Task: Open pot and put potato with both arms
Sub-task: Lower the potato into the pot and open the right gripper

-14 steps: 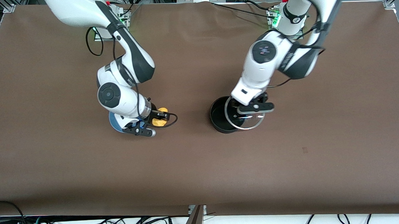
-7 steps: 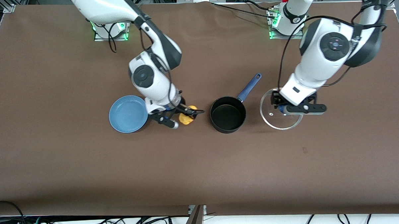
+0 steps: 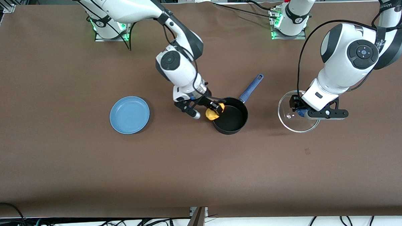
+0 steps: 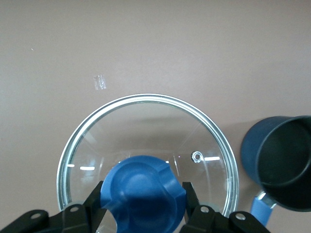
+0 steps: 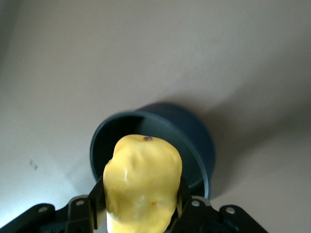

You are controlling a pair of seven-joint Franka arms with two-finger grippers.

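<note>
The pot (image 3: 230, 116) stands uncovered near the middle of the worktop (image 3: 203, 166), with its blue handle (image 3: 252, 86) pointing away from the front camera, toward the left arm's base. The right claw (image 3: 214, 110) is closed on the potato (image 3: 212, 114) and holds it over the pot's rim, on the side toward the right arm's end. The left claw (image 3: 301, 111) has its fingers (image 4: 95, 201) pressed on both sides of the blue knob (image 4: 145, 191) of the glass lid (image 3: 296, 118). It holds the lid over the worktop beside the pot, toward the left arm's end; whether the lid touches the worktop, I cannot tell. A blue plate (image 3: 129, 114) lies toward the right arm's end, well apart from the pot.
</note>
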